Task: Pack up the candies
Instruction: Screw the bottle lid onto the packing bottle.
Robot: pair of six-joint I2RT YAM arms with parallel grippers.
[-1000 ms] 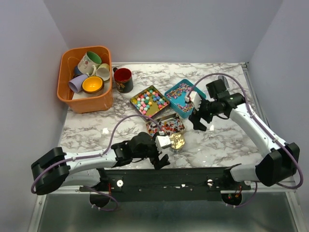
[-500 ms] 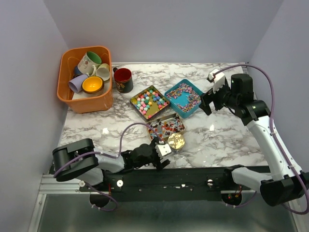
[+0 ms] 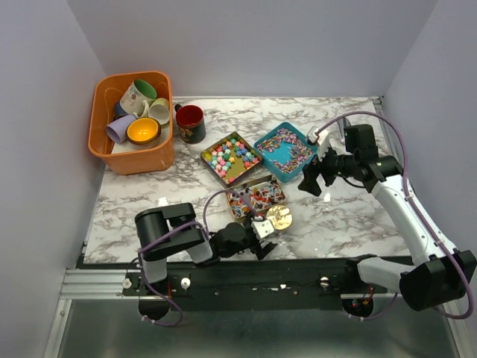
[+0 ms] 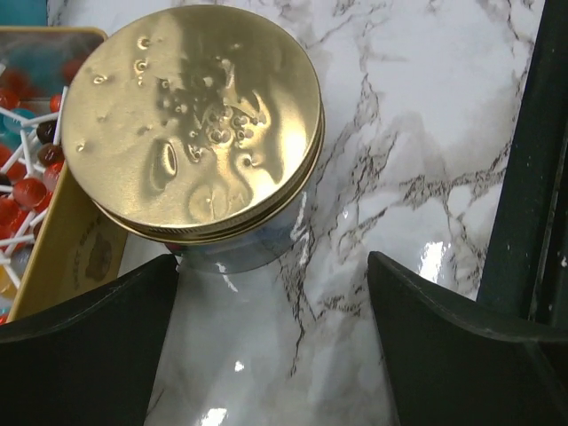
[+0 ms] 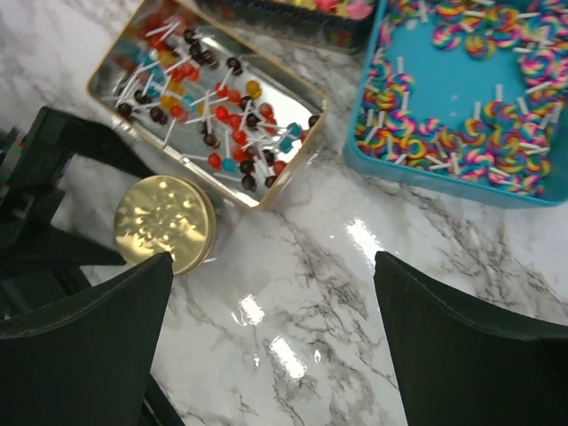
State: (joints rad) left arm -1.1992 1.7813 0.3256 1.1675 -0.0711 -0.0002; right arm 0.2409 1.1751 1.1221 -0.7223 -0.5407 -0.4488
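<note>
Three open tins hold the candies: a gold tin of star-shaped pastel sweets [image 3: 231,156], a teal tin of swirl lollipops [image 3: 284,150] [image 5: 461,106], and a gold tin of small round lollipops [image 3: 256,195] [image 5: 206,98]. A clear jar with a gold lid [image 3: 279,217] [image 4: 191,124] [image 5: 165,222] stands beside the last tin. My left gripper [image 3: 262,237] [image 4: 271,342] is open and empty, low at the table's near edge just in front of the jar. My right gripper [image 3: 311,179] [image 5: 271,342] is open and empty, above bare table right of the tins.
An orange basket [image 3: 133,153] with several ceramic mugs stands at the back left. A dark red mug [image 3: 190,123] stands next to it. The black rail [image 4: 532,177] runs along the near table edge.
The left arm folded and slid right, bringing its gripper up to the jar. The jar shifted slightly right. The right gripper swung out to the right, then back left, near the teal tin.
</note>
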